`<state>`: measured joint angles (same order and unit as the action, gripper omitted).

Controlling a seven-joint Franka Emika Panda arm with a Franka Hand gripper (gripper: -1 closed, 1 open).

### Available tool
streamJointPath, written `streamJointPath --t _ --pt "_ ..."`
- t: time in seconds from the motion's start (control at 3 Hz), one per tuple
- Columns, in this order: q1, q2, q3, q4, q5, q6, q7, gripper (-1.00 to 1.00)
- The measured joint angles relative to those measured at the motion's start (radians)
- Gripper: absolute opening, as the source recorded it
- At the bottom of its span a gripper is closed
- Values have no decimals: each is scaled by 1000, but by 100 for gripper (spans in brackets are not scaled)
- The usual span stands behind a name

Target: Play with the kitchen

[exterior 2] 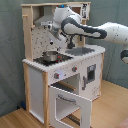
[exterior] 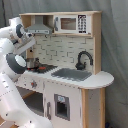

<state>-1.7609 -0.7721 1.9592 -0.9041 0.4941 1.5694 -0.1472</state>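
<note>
In the second exterior view, the kitchen [exterior 2: 60, 75] stands in the middle of the frame on a wood floor [exterior 2: 12, 120], before a grey curtain [exterior 2: 10, 50]. On its stovetop [exterior 2: 50, 61] sits a small metal pot [exterior 2: 50, 56], ready for pretend cooking. Below, the oven door [exterior 2: 70, 106] hangs open toward the camera, likely left so for access. The arm [exterior 2: 95, 31] reaches in from the second exterior view's right, its wrist bent down over the hob beside the pot, rising away from it. The gripper [exterior 2: 56, 44] is partly masked by the wrist; its fingers are spread. In the first exterior view, the arm's white body hides the pot's left side; the sink [exterior: 72, 75] and faucet [exterior: 82, 59] lie clear.
</note>
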Motion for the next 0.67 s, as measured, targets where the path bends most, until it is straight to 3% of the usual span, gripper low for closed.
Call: streamJointPath --t 0.33,0.67 --pt "24 -3 3 45 -100 -25 0 100" --pt "66 -7 3 59 -215 -42 0 100"
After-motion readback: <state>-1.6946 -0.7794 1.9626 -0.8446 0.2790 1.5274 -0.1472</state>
